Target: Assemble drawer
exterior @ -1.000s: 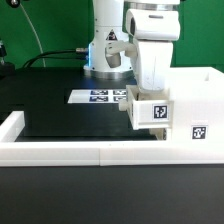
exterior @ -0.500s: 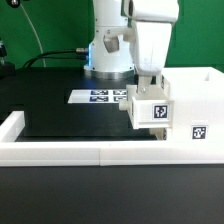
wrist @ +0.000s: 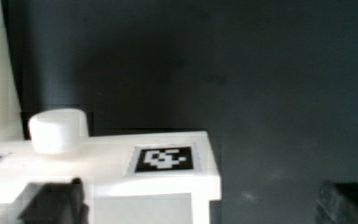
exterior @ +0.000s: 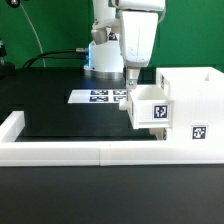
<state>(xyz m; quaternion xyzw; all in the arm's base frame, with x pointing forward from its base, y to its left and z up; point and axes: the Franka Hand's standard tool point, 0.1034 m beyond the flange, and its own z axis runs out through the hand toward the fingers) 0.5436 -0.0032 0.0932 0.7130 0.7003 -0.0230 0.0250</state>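
Observation:
The white box shell [exterior: 196, 100] stands at the exterior view's right, with a tag on its side. One small white tray [exterior: 150, 106] with a tag sticks out of the shell toward the exterior view's left. The other tray is below, shut in the shell. My gripper [exterior: 133, 72] hangs open just above the tray's outer end and touches nothing. In the wrist view the tagged tray [wrist: 163, 162] and its round knob [wrist: 57, 131] lie below the gripper [wrist: 202, 205]. The dark fingers [wrist: 51, 203] stand wide apart, the left over the tray, the right beyond its edge.
The marker board [exterior: 100, 96] lies on the black table [exterior: 70, 118] behind the tray. The long low white rail [exterior: 80, 151] edges the front and turns back at the left corner [exterior: 10, 124]. The arm's base [exterior: 103, 52] stands at the back.
My gripper has risen off the tray and moved toward the exterior view's left. The tray stays in the shell where it was.

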